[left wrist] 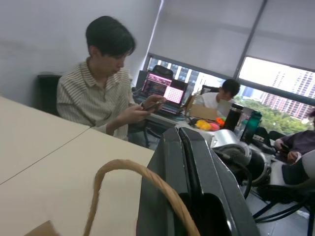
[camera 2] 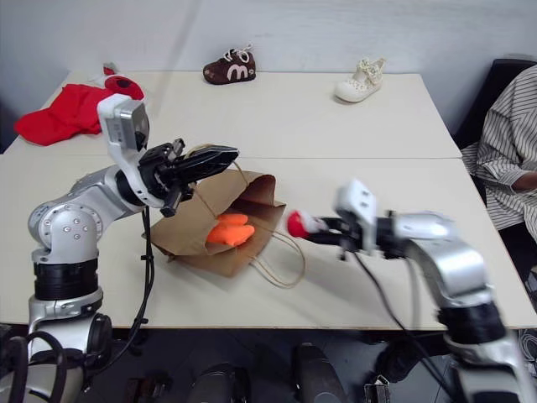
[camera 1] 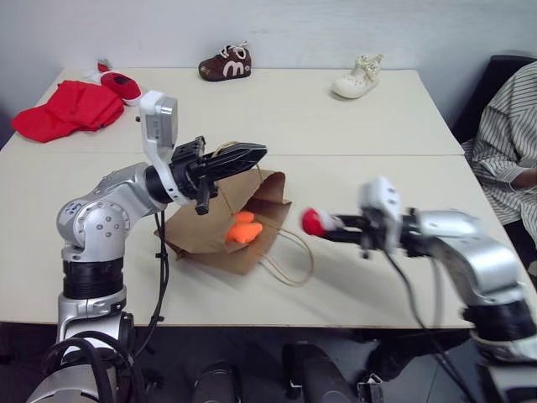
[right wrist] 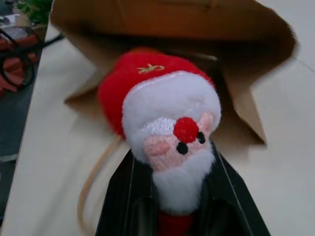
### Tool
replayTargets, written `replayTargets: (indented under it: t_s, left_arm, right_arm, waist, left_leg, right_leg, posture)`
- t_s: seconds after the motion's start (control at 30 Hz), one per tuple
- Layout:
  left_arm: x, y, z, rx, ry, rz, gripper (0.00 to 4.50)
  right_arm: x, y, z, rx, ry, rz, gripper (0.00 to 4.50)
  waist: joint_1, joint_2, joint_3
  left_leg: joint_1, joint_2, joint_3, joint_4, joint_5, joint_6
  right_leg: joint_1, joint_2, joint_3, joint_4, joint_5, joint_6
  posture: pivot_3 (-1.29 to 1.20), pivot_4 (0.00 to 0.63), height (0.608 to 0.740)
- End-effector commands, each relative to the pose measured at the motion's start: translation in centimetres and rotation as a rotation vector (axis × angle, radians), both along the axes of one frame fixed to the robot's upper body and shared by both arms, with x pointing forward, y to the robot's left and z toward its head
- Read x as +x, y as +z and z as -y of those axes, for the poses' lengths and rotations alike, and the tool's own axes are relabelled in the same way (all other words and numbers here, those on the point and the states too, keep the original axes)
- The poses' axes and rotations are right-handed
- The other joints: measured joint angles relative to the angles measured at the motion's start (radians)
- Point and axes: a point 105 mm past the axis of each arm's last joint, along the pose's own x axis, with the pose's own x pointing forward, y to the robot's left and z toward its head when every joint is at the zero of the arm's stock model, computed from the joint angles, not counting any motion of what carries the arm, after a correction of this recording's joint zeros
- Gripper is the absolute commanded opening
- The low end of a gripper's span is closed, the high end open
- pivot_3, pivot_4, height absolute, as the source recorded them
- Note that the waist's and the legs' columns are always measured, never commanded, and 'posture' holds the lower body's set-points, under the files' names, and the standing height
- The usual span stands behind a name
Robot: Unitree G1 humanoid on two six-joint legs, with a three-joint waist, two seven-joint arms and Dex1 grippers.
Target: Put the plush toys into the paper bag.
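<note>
- Nearest to the camera is the right gripper (camera 1: 329, 224), which reaches from the right side toward the middle of the desk (camera 1: 377, 168).
- Its two black fingers (right wrist: 123, 196) are closed on the red-and-white plush toy (right wrist: 165, 118), a small Santa face with a red hat, a red nose and a white beard.
- That toy is held above the desk, just beside the open mouth of the paper bag (camera 1: 214, 235) and not yet inside it.
- On the other side, the left gripper (camera 1: 243, 156) is shut on one cord handle (left wrist: 133, 182) of the bag and holds it up, so the mouth of the bag stays open toward the right arm.
- Lying on its side on the desk, the brown bag has its second cord handle (camera 1: 294, 264) resting loose on the desk in front of its mouth.
- Inside the mouth of the bag lies the orange plush toy (camera 1: 244, 229).
- At the far left corner of the desk there is a red cloth (camera 1: 67, 109), and a red-and-white slipper (camera 1: 120, 84) is just beside it.
- Along the far edge stand a brown shoe (camera 1: 225, 63) and a cream shoe (camera 1: 358, 77), well apart from each other.
- A person in a striped shirt (camera 1: 508, 151) sits at the right end of the desk.
</note>
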Motion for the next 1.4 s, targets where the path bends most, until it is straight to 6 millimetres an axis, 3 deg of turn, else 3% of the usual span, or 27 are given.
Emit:
replayTargets:
  t_s: [0.03,0.17,0.3,0.5,0.6,0.7,0.83,0.97,1.03,1.1,1.17,1.33,1.4]
  left_arm:
    - [-0.5,0.8,0.0,-0.006,-0.026,0.035,0.00]
    - [-0.6,0.9,0.1,-0.006,-0.034,0.037,0.00]
    - [-0.7,0.8,0.1,-0.007,-0.040,0.032,0.00]
    - [-0.8,0.5,0.2,-0.013,-0.042,0.025,0.00]
    - [-0.7,0.6,0.1,-0.020,-0.032,0.028,0.00]
    - [-0.7,0.5,-0.2,-0.016,-0.020,0.027,0.00]
    - [-0.7,0.4,-0.2,-0.020,-0.008,0.030,0.00]
    - [-0.8,0.3,-0.2,-0.023,-0.004,0.032,0.00]
    - [-0.8,0.4,-0.2,-0.025,-0.002,0.033,0.00]
    - [-0.8,0.4,-0.2,-0.026,-0.001,0.034,0.00]
    - [-0.7,0.4,-0.2,-0.028,-0.002,0.035,0.00]
    - [-0.6,0.5,0.0,-0.029,-0.004,0.038,0.00]
    - [-0.6,0.5,0.0,-0.029,-0.005,0.040,0.00]
  right_arm:
    - [2.5,-0.8,-2.0,-0.042,-0.137,0.004,0.42]
    - [3.9,-0.8,-5.3,0.008,-0.201,-0.006,0.42]
    - [5.6,-0.8,-6.6,0.033,-0.293,0.013,0.42]
    - [5.9,-2.4,-7.2,-0.023,-0.284,-0.009,2.49]
    - [5.1,-1.2,-6.9,0.029,-0.244,-0.035,3.58]
    - [2.2,0.4,-4.8,0.090,-0.055,-0.115,4.47]
    - [2.4,-1.0,0.5,-0.007,-0.109,-0.131,4.47]
    - [1.5,-1.2,3.1,0.071,-0.100,-0.265,4.47]
    - [1.5,-2.9,4.2,0.017,-0.140,-0.344,4.47]
    - [1.3,-5.1,4.5,-0.086,-0.173,-0.412,4.47]
    - [1.4,-6.1,3.9,-0.093,-0.185,-0.458,4.47]
    - [1.5,-6.5,2.2,-0.090,-0.147,-0.490,4.47]
    - [1.4,-6.5,1.4,-0.081,-0.120,-0.512,4.11]
  waist:
    - [0.001,0.000,0.000]
    - [0.003,0.000,0.000]
    - [-0.003,0.000,0.000]
    - [-0.004,0.000,0.000]
    - [-0.004,0.000,0.000]
    - [-0.002,0.000,0.000]
    - [0.005,-0.001,-0.001]
    - [0.001,-0.001,-0.001]
    - [-0.004,-0.001,-0.001]
    - [-0.002,-0.001,-0.001]
    - [-0.002,-0.001,-0.001]
    - [-0.004,-0.002,-0.001]
    - [-0.004,-0.002,-0.001]
  left_leg:
    - [-0.001,0.000,0.000,-0.001,0.000,0.000]
    - [-0.014,-0.001,-0.001,0.003,0.000,0.002]
    - [-0.018,-0.001,-0.001,0.004,0.001,0.003]
    - [-0.017,-0.001,-0.001,0.004,0.001,0.003]
    - [-0.017,-0.001,-0.001,0.004,0.001,0.003]
    - [-0.017,-0.001,-0.001,0.003,0.001,0.003]
    - [-0.017,-0.002,-0.002,0.003,0.000,0.003]
    - [-0.017,-0.003,-0.002,0.003,0.001,0.004]
    - [-0.016,-0.002,0.000,0.003,0.001,0.004]
    - [-0.016,-0.002,0.000,0.003,0.001,0.003]
    - [-0.016,-0.002,-0.001,0.003,0.001,0.003]
    - [-0.015,-0.002,0.000,0.003,0.001,0.003]
    - [-0.015,-0.002,0.000,0.003,0.001,0.003]
  right_leg:
    - [-0.001,0.000,0.000,0.000,0.000,0.000]
    - [-0.012,-0.002,-0.002,-0.001,0.000,0.000]
    - [-0.017,-0.002,-0.002,0.002,0.001,0.001]
    - [-0.017,-0.002,-0.001,0.003,0.001,0.001]
    - [-0.017,-0.002,-0.001,0.003,0.001,0.001]
    - [-0.017,-0.002,-0.001,0.003,0.001,0.001]
    - [-0.015,-0.003,-0.002,0.001,0.001,0.002]
    - [-0.015,-0.002,-0.002,0.000,0.001,0.003]
    - [-0.015,-0.001,0.000,0.001,0.001,0.002]
    - [-0.015,-0.001,0.000,0.001,0.001,0.002]
    - [-0.015,-0.002,0.000,0.001,0.001,0.002]
    - [-0.015,-0.001,0.000,0.003,0.001,0.002]
    - [-0.015,-0.001,0.000,0.003,0.001,0.002]
  posture:
    - [0.00,0.150,0.740]
    - [0.00,0.150,0.740]
    - [0.00,0.150,0.740]
    - [0.00,0.150,0.740]
    - [0.00,0.150,0.740]
    - [0.00,0.150,0.740]
    - [0.00,0.150,0.740]
    - [0.00,0.150,0.740]
    - [0.00,0.150,0.740]
    - [0.00,0.150,0.740]
    - [0.00,0.150,0.740]
    - [0.00,0.150,0.740]
    - [0.00,0.150,0.740]
